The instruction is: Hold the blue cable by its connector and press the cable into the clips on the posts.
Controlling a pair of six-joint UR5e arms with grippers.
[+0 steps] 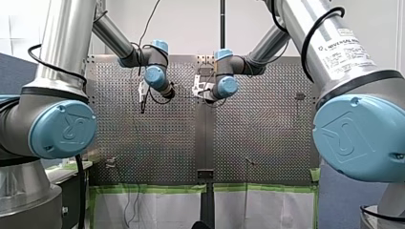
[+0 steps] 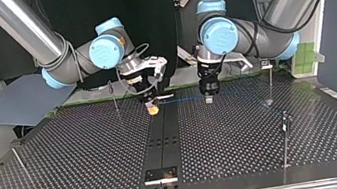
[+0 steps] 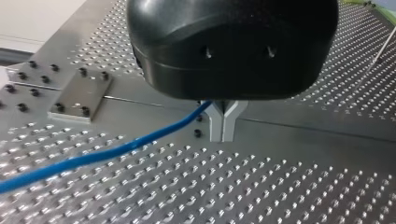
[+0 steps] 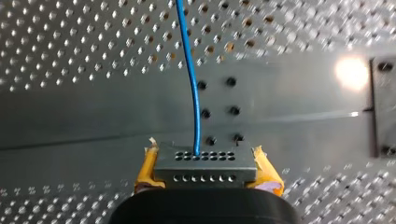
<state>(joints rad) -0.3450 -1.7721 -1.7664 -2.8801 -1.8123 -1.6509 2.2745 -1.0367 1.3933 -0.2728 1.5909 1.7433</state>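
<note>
Clamping the connector (image 4: pixel 205 169), my right gripper (image 4: pixel 205 161), blue cable (image 4: pixel 190 70) nipped by my left gripper (image 3: pixel 224 123), contact partly hidden.

Thin blue cable (image 4: pixel 189 70): plain, unmarked. Grey metal connector block (image 4: pixel 205 161): two rows of dark round holes. My right gripper (image 4: pixel 205 170): yellow pads (image 4: pixel 267 171), black body. My left gripper (image 3: pixel 223 133): glossy black housing, pale grey metal fingers (image 3: pixel 215 123). Silver perforated table (image 3: pixel 280 186): regular dot grid, dark plain middle strip (image 2: pixel 165 135). Light-blue joint caps (image 2: pixel 105 52) on silver arms.
</note>
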